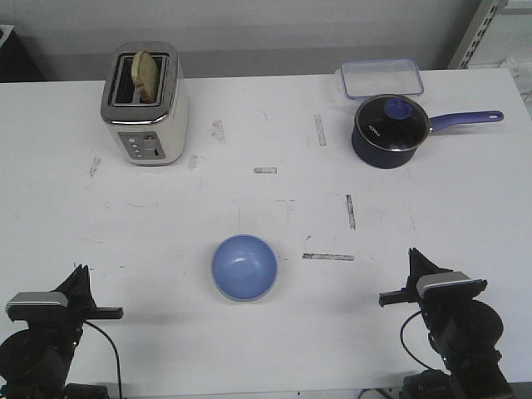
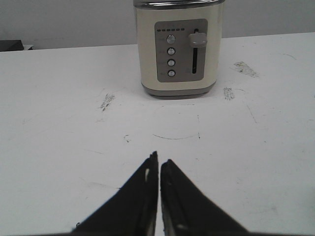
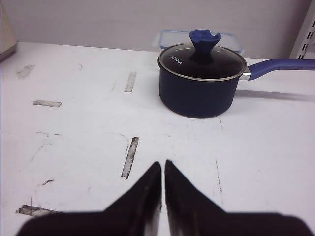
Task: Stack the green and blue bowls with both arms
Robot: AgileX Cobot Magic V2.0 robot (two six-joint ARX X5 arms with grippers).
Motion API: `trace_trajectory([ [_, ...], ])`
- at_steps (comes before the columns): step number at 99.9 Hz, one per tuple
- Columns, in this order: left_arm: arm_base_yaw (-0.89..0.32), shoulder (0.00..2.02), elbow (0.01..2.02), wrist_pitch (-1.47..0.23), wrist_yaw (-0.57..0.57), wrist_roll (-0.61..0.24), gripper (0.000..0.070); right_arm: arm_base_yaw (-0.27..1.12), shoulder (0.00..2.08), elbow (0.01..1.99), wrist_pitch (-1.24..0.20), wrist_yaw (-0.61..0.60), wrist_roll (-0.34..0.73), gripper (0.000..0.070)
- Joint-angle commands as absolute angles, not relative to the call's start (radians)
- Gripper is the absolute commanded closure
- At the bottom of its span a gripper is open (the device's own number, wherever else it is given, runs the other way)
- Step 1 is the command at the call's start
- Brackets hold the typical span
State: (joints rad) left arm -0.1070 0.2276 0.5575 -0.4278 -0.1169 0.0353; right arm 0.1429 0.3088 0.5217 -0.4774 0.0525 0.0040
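A: Bowl (image 1: 243,266) status: blue one sits near-centre on the table (image 1: 266,208), upright, mouth up. A pale rim shows under its near-left edge, which may be the green bowl beneath it. Can't confirm from the front view.

B: So already stacked?

A: My read, yes, if that rim is the green one. No separate green bowl anywhere in any view.

B: Arms?

A: Left gripper (image 2: 159,164) parked at the near-left edge, fingers pressed together, nothing between them. Right gripper (image 3: 163,166) at the near-right edge, fingers likewise together and empty. Both well apart from the bowl, one on each side. Looks like a rest pose, clear of the work.

B: Anything in the way?

A: No. Toaster (image 1: 145,104) is far-left with a slice of bread (image 1: 148,75) standing in one slot; the left wrist camera looks straight at its control panel. Saucepan (image 1: 391,131) is far-right, lid on, handle pointing right. Clear container (image 1: 380,77) is just behind it. All well apart from the bowl.

B: Risk?

A: Low. If the stack needs checking, a side-on look at the rim would settle it. Neither wrist view shows the bowl.
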Motion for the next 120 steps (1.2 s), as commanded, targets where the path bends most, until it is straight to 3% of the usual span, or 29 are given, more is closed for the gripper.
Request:
trace_trajectory([
  [1,-0.104,0.224,0.562,-0.421,-0.121,0.04,0.0699,0.145,0.309,0.529,-0.464,0.053,-0.001,0.07],
  [10,-0.073,0.217,0.545,-0.408,-0.118,0.041,0.0699,0.145,0.308,0.529,-0.464,0.053,-0.001,0.07],
  [27,0.0,0.169,0.446,-0.337,0.008,0.042,0.0699,0.145,0.309,0.529,-0.464,0.053,-0.001,0.07],
  [53,0.017,-0.002,0.163,-0.104,0.01,0.042,0.0699,0.145,0.308,0.529,-0.464,0.053,-0.001,0.07],
  [73,-0.008,0.003,0.011,0.049,0.003,0.04,0.0699,0.145,0.308,0.529,-0.462,0.053,-0.001,0.07],
  [93,-0.034,0.003,0.012,0.022,-0.078,0.034,0.0699,0.144,0.308,0.529,-0.457,0.053,-0.001,0.07],
  [120,-0.034,0.003,0.012,0.054,-0.056,0.034,0.0699,0.144,0.308,0.529,-0.456,0.053,-0.001,0.07],
])
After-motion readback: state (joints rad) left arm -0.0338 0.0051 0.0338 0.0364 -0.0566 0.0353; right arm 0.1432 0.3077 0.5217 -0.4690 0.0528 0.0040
